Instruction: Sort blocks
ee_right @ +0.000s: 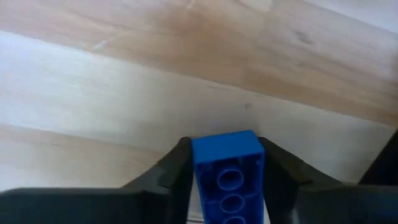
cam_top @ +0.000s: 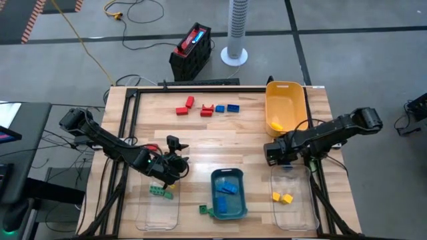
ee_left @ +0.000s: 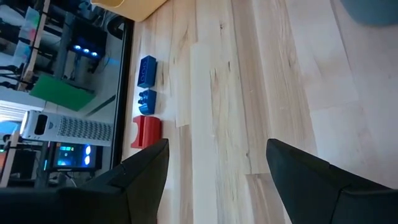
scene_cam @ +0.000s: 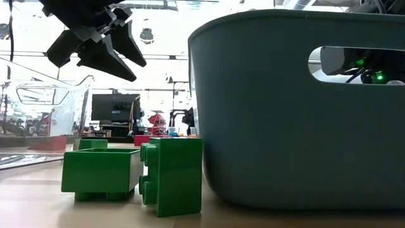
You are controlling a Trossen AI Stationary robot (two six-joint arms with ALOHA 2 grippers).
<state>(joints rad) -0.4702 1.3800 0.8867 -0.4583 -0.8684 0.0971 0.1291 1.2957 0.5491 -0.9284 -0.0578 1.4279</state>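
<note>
a robotics lab or test workshop, not a home. a pale butcher-block wooden worktop [cam_top: 220,133] stands on a grey concrete floor [cam_top: 347,20] crossed by dark taped lines, with hazard striping at the far left corner. two dark jointed robot arms are mounted at the worktop's left and right edges on a black metal frame. a yellow cable [cam_top: 87,47] trails over the floor, a black and red equipment case [cam_top: 191,51] sits beyond the far edge, and a white tower fan [cam_top: 235,33] stands beside it. the low view shows monitors [scene_cam: 115,107] and cluttered benches under bright ceiling lights.
</note>
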